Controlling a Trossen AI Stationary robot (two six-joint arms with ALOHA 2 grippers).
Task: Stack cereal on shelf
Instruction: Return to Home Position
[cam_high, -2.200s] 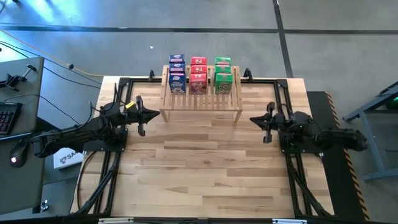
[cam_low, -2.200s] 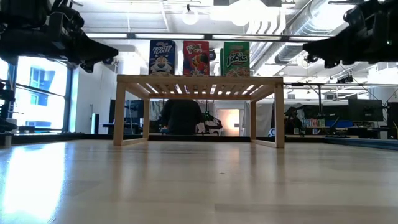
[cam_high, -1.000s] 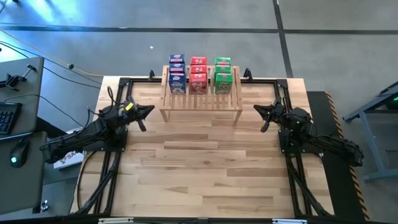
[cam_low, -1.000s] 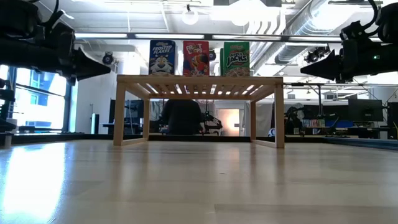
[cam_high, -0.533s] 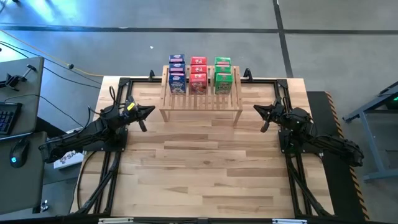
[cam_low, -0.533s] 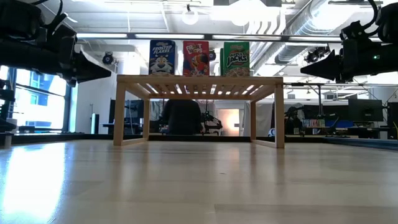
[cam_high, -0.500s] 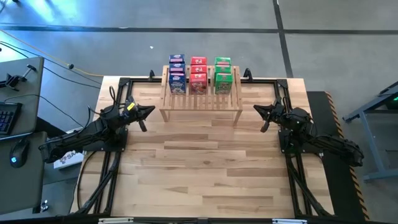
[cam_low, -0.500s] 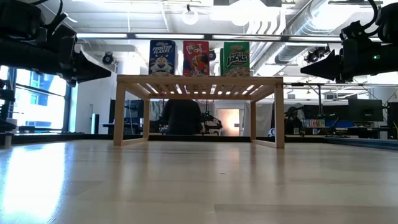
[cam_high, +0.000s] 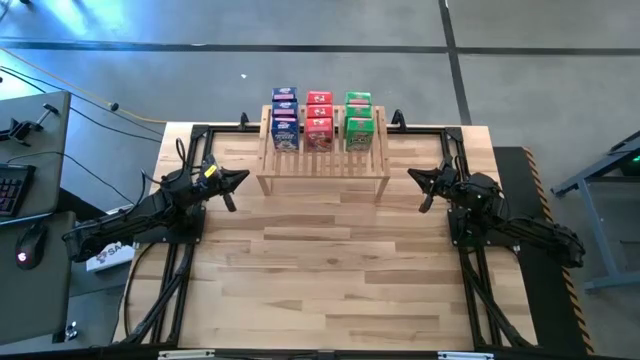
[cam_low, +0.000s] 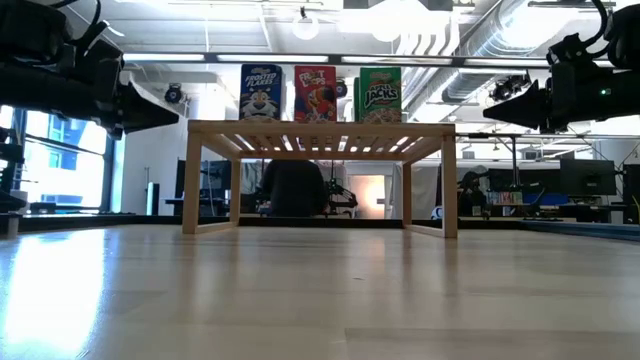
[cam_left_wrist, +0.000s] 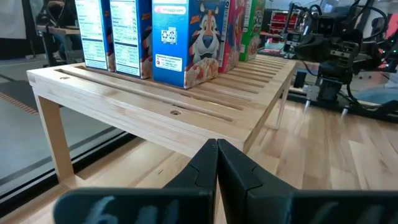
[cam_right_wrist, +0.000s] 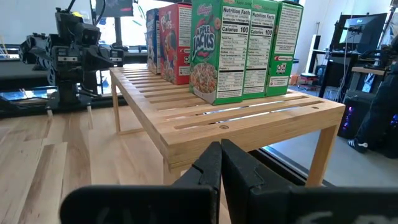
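Cardboard cereal (cam_high: 319, 120), likely light, crushable, best pinched by its sides, is lining the shelf's (cam_high: 322, 166) back edge while left gripper (cam_high: 238, 178) and right gripper (cam_high: 414, 178) are flanking it, fingers together.

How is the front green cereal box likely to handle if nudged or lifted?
The front green cereal box stands upright on the shelf, tall and shallow front to back, so a high nudge forward would probably topple it. It looks like thin cardboard: likely light, easily dented. The slat gaps may snag its bottom edge. Left gripper and right gripper wait aside.
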